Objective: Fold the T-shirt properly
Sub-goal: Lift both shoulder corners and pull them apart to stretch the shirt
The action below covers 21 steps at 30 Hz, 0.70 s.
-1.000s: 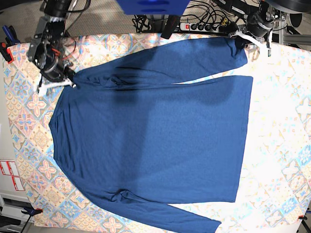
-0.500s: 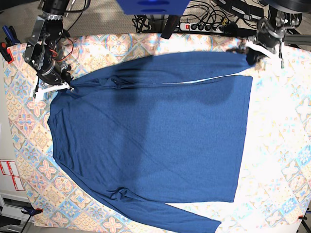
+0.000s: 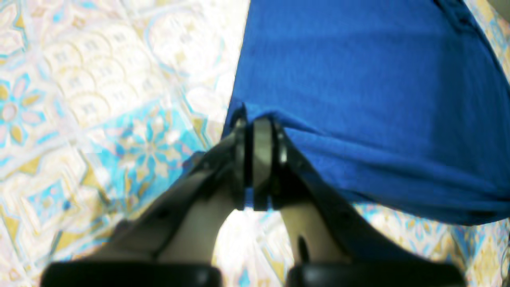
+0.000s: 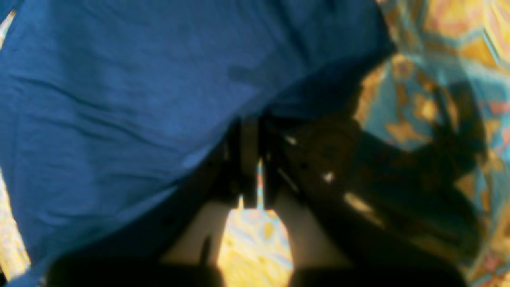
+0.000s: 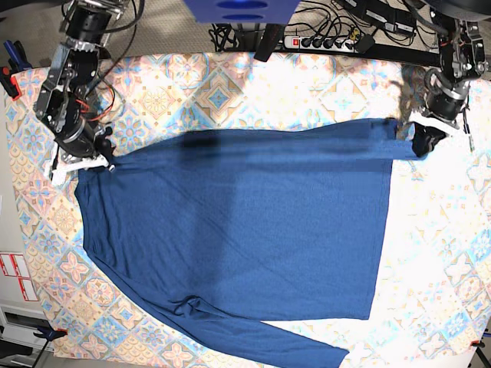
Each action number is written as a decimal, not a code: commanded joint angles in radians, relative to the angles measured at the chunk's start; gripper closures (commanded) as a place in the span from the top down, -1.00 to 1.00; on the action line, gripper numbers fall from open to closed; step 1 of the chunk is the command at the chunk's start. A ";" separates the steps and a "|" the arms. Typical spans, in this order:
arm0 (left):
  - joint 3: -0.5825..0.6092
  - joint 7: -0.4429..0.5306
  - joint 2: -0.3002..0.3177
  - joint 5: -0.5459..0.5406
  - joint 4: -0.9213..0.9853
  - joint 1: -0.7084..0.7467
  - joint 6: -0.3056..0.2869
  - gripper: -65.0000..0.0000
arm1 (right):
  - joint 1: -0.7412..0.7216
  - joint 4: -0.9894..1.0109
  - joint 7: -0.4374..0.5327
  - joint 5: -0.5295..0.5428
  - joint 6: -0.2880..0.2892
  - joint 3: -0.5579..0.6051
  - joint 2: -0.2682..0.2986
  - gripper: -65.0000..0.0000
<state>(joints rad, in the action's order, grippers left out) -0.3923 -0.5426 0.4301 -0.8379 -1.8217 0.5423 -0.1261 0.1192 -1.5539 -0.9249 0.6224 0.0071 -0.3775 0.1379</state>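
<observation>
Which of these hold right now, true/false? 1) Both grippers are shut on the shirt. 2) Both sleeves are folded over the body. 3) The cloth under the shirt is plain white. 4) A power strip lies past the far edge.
1) True: left gripper and right gripper both pinch the T-shirt.
2) False: the lower sleeve lies unfolded, off the body.
3) False: the tablecloth has colourful tile patterns.
4) True: power strip.

Base view sharp, right side of tablecloth [image 5: 453, 230] overexposed; wrist views blurred, right wrist dim, heavily shadowed
</observation>
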 commanded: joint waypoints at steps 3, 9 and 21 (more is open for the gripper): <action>-0.007 0.019 0.011 -0.004 0.052 -0.035 0.001 -1.00 | -0.025 -0.015 0.022 0.006 0.004 -0.004 0.015 -0.98; -0.003 0.019 -0.007 0.001 0.113 -0.066 0.001 -1.00 | -0.026 0.008 0.030 0.006 0.004 -0.004 0.013 -0.98; 0.025 -0.018 -0.026 -0.002 0.216 -0.089 0.003 -0.50 | -0.045 0.023 0.025 0.006 0.004 -0.002 0.010 -0.98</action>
<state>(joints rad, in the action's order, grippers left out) -0.3595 -0.5587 0.3855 -0.8322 -1.5929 0.4583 -0.1184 0.0883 -1.5143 -0.9199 0.6182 0.0059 -0.3767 0.1337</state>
